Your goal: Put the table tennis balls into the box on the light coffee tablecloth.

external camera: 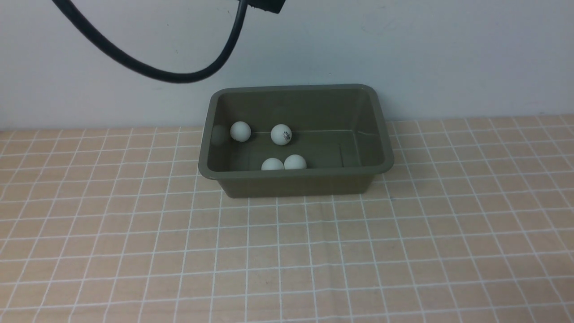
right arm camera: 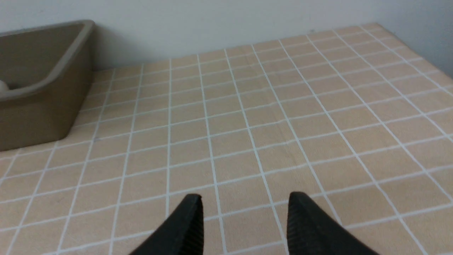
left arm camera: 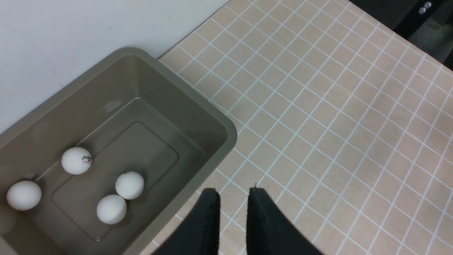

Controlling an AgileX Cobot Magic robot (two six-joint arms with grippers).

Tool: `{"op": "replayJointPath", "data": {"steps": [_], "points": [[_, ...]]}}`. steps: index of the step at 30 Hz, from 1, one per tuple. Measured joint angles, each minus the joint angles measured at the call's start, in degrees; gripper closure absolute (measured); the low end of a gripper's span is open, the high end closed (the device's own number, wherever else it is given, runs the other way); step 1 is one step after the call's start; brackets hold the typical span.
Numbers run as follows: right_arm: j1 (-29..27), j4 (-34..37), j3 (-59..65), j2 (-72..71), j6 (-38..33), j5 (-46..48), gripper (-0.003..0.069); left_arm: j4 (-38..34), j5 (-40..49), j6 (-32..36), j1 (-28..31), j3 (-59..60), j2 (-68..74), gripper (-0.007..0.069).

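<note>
The olive-green box (external camera: 296, 187) stands on the light coffee tablecloth (external camera: 287, 255) at the back centre, against the wall. Several white table tennis balls lie inside it: one with a dark logo (external camera: 281, 134), one to its left (external camera: 240, 131), and two touching by the near wall (external camera: 283, 163). The left wrist view shows the same balls (left arm camera: 76, 160) in the box (left arm camera: 198, 97). My left gripper (left arm camera: 233, 191) is empty, jaws slightly apart, hovering over cloth just outside the box's corner. My right gripper (right arm camera: 245, 198) is open and empty over bare cloth, to the right of the box (right arm camera: 35, 113).
A black cable (external camera: 148, 67) hangs across the top left of the front view, in front of the white wall. Neither gripper shows in the front view. The table's dark edge (left arm camera: 407, 17) shows in the left wrist view.
</note>
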Motion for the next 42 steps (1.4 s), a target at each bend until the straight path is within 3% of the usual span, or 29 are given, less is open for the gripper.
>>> {"op": "replayJointPath", "data": {"steps": [31, 35, 42], "points": [[-1.3, 0.2, 0.3, 0.0, 0.0, -0.7, 0.0354, -4.2, 0.0, 0.2, 0.0, 0.0, 0.0, 0.0558], [-1.3, 0.2, 0.3, 0.0, 0.1, -0.8, 0.0354, -1.5, 0.0, 0.6, 0.0, 0.9, -1.2, 0.0558], [-1.3, 0.2, 0.3, 0.0, 0.1, -0.8, 0.0354, 9.1, -5.0, 0.6, 0.5, 13.6, -15.0, 0.0558]]}}
